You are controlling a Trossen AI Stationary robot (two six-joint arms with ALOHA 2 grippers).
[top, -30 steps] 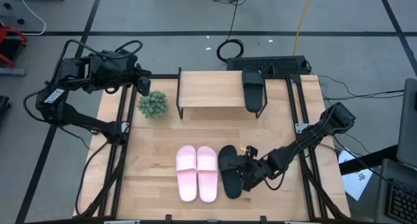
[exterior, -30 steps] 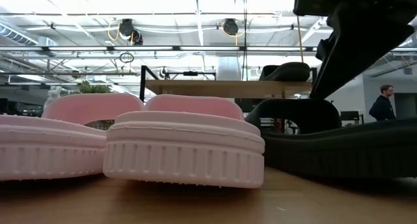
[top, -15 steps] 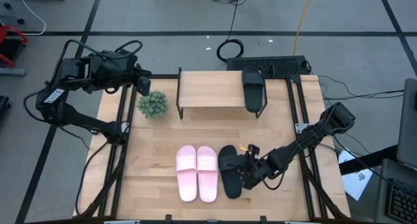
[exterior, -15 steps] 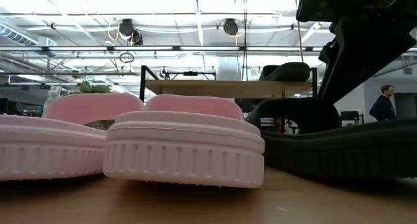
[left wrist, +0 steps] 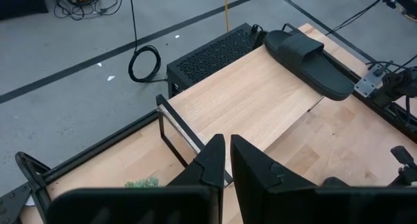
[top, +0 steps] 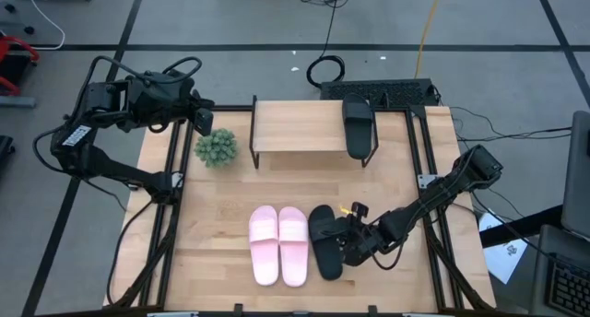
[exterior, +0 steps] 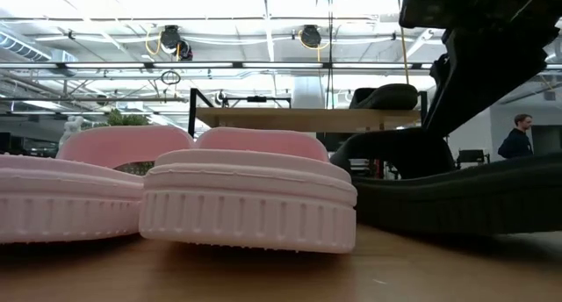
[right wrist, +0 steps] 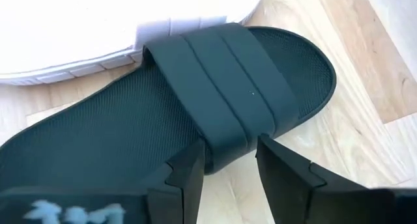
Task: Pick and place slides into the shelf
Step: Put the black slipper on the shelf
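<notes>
One black slide (top: 324, 243) lies on the table's near part, right of the pink pair (top: 278, 245), which rests sole-down beside it. My right gripper (top: 346, 246) is at the black slide's right side, low over the wood, part open at its strap. The second black slide (top: 358, 125) lies sole-down on the right end of the shelf (top: 300, 125). The shelf stands on its black legs at the table's far side. My left gripper (top: 201, 122) hangs shut above the table's far left corner and holds nothing. My right gripper (right wrist: 231, 168) is at the black slide's strap by its outer end (right wrist: 225, 149), where it joins the sole. The strap's width sits between the two fingers (right wrist: 189, 172). They come slanting down from the table's right. The slide's sole (exterior: 457, 197) stays low over the wood, its right side slightly raised.
A small green potted plant (top: 216, 147) stands left of the shelf, below my left gripper. The shelf's plank (left wrist: 260, 100) is bare left of the black slide. A black box with cables sits behind the shelf. A person stands far off in the room (exterior: 518, 135).
In the low view my right arm has shifted a little. The black slide's right side has come up slightly from the wood. The pink pair and the left arm have kept still.
</notes>
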